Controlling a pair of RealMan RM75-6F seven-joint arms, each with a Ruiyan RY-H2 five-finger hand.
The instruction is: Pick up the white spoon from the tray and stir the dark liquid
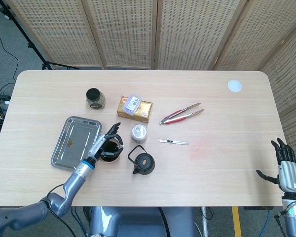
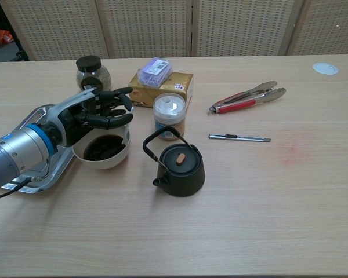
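Currently the left hand [image 2: 87, 116], black fingers with grey metal shell, sits over the white bowl [image 2: 104, 157], fingers closed around the white spoon [image 2: 127, 128]; its lower part shows below the fingers, running down the bowl's right side into the liquid, the rest is mostly hidden by the hand. Dark liquid [image 2: 101, 148] is glossy, partly covered. Beside the bowl: squat black cast-iron-looking teapot [image 2: 180, 168] with hoop handle and wooden knob. Left of the bowl, a shiny rectangular metal tray [image 1: 75, 141] with rounded corners. Behind: white-lidded cylindrical jar [image 2: 169, 116], gold box [image 2: 160, 90] with a clear packet on top, glass jar with black lid [image 2: 92, 71]. Further right: slim utility knife [image 2: 239, 138], metal tongs with red inserts [image 2: 247, 96], white disc [image 2: 325, 68]. Right hand [image 1: 287, 170] is off the table edge, fingers spread, holding nothing.
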